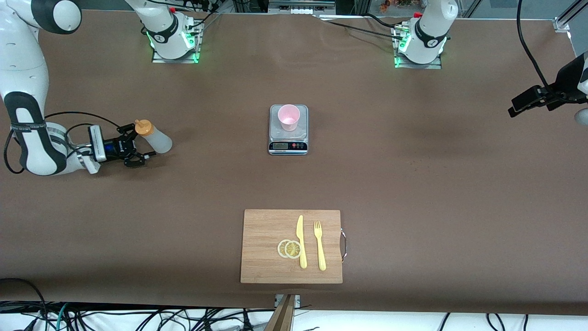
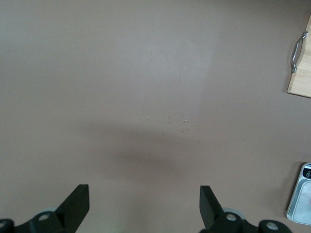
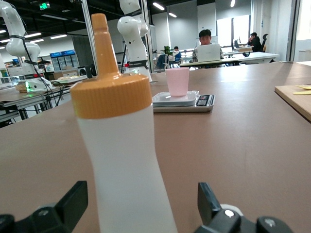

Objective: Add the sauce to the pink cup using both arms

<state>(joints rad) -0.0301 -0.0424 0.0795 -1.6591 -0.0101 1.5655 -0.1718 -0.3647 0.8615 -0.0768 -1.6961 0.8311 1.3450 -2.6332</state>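
**Right arm lined up on the sauce bottle, fingers wide around it**

The right end effector (image 1: 140,148) is down low at the right arm's end of the table (image 1: 413,184), fingers spread wide with the sauce bottle (image 1: 154,137) standing upright between them. The right wrist view shows the bottle's white body (image 3: 131,170) filling the gap, orange cap (image 3: 111,92) on top, and neither finger looks to be pressing on it. This fits either closing in for a grab or having just set it down, so I won't call which.

If it's a grab: squeeze mid-body, below the cap, and keep it gentle, since a soft bottle probably dents and may dribble. Keep it upright until it's over the cup.

The pink cup (image 1: 289,117) sits upright on a small kitchen scale (image 1: 288,146) mid-table, well apart from the bottle. I can't tell if there's sauce in it.

The left end effector (image 1: 528,102) waits up in the air over bare table at the left arm's end, fingers also wide, nothing between them.

Other stuff: a cutting board (image 1: 266,230) nearer the front camera with a yellow knife (image 1: 301,241), fork (image 1: 319,246) and two lemon slices (image 1: 289,248). Nothing sits between bottle and cup. The cup looks light, so tipping it is the main risk.
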